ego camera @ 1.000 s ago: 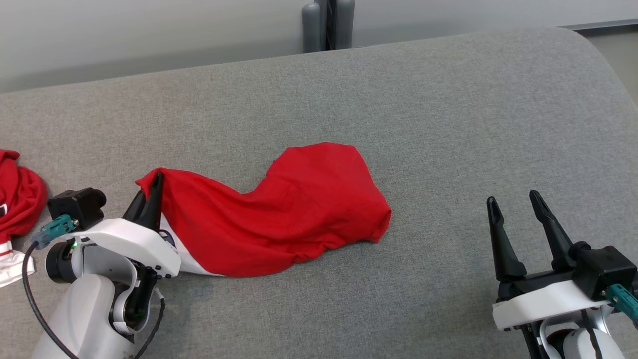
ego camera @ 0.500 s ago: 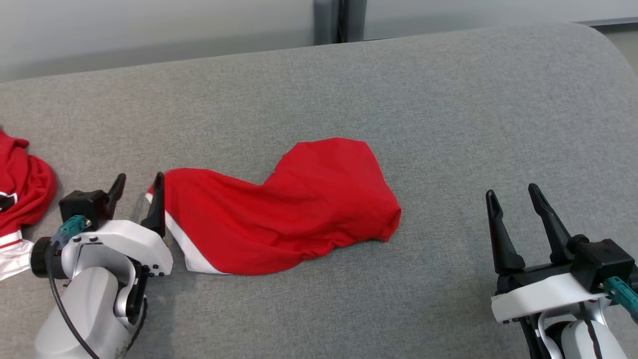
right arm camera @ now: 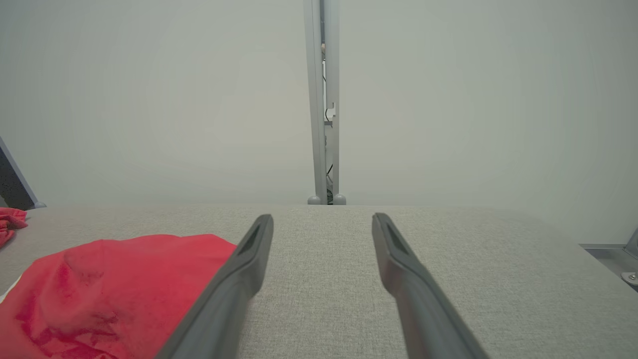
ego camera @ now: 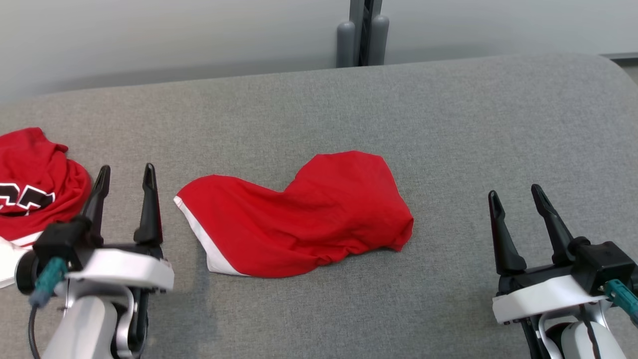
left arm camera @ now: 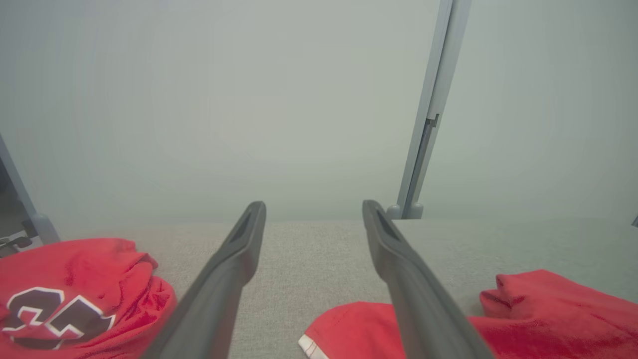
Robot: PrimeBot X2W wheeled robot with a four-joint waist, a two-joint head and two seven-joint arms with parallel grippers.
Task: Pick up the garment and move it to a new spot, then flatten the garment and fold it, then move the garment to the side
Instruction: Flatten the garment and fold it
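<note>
Red garment with a white hem band, on a bench of plain grey woven fabric. A second red garment bears black numerals outlined in white.

Two red cloth garments, white-edged garment, numbered garment, two dark-fingered grippers, left gripper, right gripper, one grey fabric table

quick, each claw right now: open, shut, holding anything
left claw: open, holding nothing, just beside the red garment
right claw: open, holding nothing
</note>
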